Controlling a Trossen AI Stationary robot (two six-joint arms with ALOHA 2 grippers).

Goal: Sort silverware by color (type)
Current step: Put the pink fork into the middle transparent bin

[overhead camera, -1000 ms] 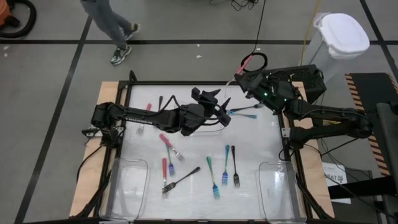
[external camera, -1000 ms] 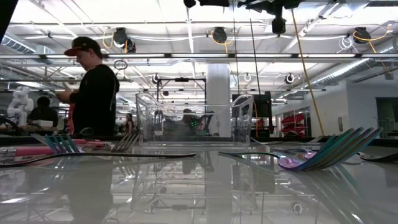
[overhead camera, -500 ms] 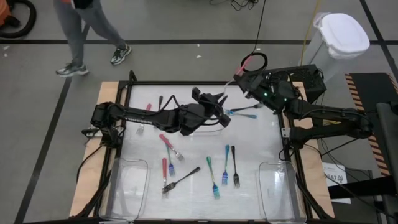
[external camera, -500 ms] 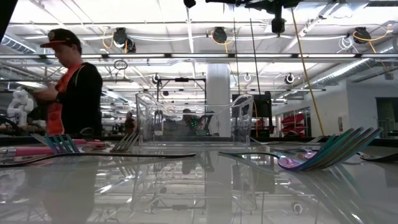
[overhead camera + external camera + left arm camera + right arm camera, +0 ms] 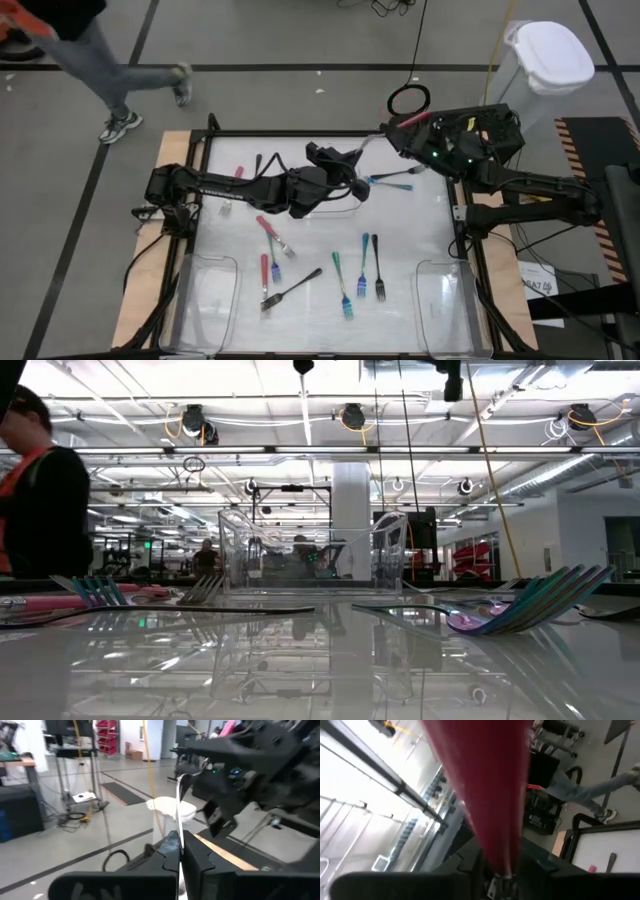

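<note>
A pink-handled utensil (image 5: 372,142) hangs above the table's far middle, between my two grippers. My left gripper (image 5: 350,160) is shut on its metal shaft. Its pink handle (image 5: 415,118) lies at my right gripper (image 5: 393,130) and fills the right wrist view (image 5: 495,795). Other silverware lies flat on the white table (image 5: 420,230): pink-handled forks (image 5: 272,232), teal-handled forks (image 5: 364,262) and dark forks (image 5: 292,290). My left gripper pinches the utensil's thin metal shaft (image 5: 178,837) between its two fingers (image 5: 197,860); the shaft's end is hidden between them. The utensil is lifted clear of the table and runs from the fingers toward the right arm.
Clear plastic trays stand at the near left (image 5: 205,300) and near right (image 5: 450,300), and another shows in the low view (image 5: 310,550). A teal fork (image 5: 395,182) lies just below the hand-over spot. A person (image 5: 100,60) walks beyond the far left corner.
My left gripper has shut on the utensil's metal shaft. The pink handle, which pointed toward the far edge, has tipped over toward the table's right, across my right gripper. The person beyond the table has walked to the left.
</note>
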